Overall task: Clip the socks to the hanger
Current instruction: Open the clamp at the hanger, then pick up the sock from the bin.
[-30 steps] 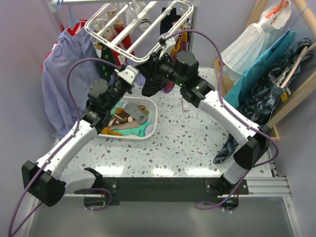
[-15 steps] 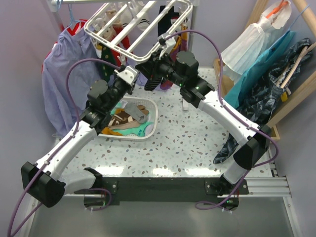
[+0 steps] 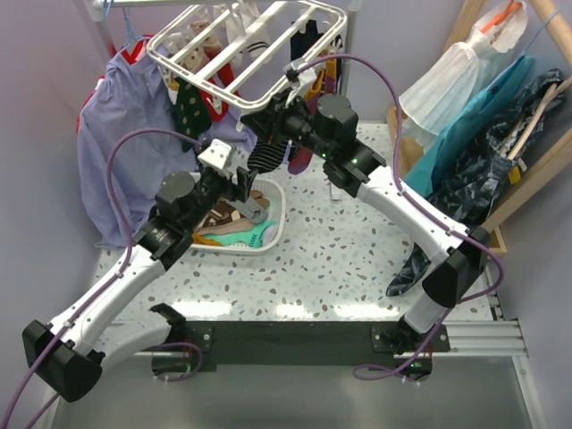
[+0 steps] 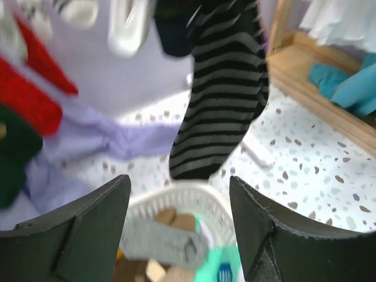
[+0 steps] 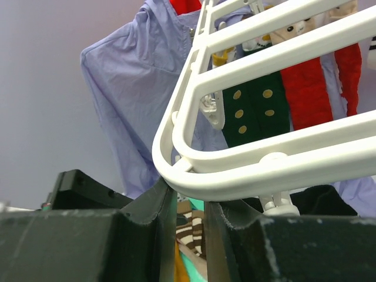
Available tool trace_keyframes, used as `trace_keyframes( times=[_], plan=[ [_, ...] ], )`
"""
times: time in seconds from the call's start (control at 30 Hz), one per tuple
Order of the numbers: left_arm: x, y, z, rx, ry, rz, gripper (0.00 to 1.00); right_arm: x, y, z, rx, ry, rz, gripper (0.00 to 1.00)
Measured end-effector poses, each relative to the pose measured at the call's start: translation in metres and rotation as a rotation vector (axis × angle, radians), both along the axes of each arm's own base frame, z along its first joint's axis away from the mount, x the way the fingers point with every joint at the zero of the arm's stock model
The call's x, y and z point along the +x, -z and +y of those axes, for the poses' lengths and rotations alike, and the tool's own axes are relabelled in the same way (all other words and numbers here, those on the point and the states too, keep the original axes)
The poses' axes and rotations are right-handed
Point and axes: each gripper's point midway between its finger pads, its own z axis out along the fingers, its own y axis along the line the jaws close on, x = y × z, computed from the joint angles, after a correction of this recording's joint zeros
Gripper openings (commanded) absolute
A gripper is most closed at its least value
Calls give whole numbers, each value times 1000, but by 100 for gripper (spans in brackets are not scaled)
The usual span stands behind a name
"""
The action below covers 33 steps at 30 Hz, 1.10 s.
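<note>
I see the hanger hung above the far edge of the bench, toward the far-left corner, its near rim tilted down toward the arms; several socks hang under it already, among them a dark green sock with gold dots and a red sock, with the lavender shirt behind them.

My right end effector is up at the near rim of the hanger; its fingers are almost pressed together, with only a thin gap, and their tips sit against the underside of the curved rim; I cannot tell whether they actually pinch the rim or only touch it.

A black sock with grey stripes hangs straight down from the near side of the hanger, just beside the right end effector; its top end is blurred in my left wrist view, so I cannot make out the clip that holds it.

My left end effector is spread wide with nothing between its fingers; it sits high above the bench, apart from the striped sock, over the far rim of the white basket; the basket rests on the left half of the bench and holds loose socks, among them a grey sock and a teal sock.
</note>
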Motion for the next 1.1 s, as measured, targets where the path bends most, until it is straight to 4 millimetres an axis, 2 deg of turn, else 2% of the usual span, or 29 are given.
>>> trace_keyframes(
  times=[0.27,0.43,0.57,0.67,0.87,1.1],
  plan=[
    [-14,74,41,-142,-283,368,88,3,0,-2,-4,18,-6,3],
    [-21,127,72,-194,-495,579,86,3,0,-2,-8,22,-11,3],
    [-19,172,113,-221,-714,733,85,4,1,-2,-12,22,-12,3],
    [-25,199,137,-212,-845,821,84,4,1,-3,-16,23,-16,3],
    [-27,221,159,-234,-995,878,76,4,3,-3,-25,23,-19,4],
    [-23,236,186,-273,-1150,883,67,4,3,-3,-26,22,-19,4]
  ],
)
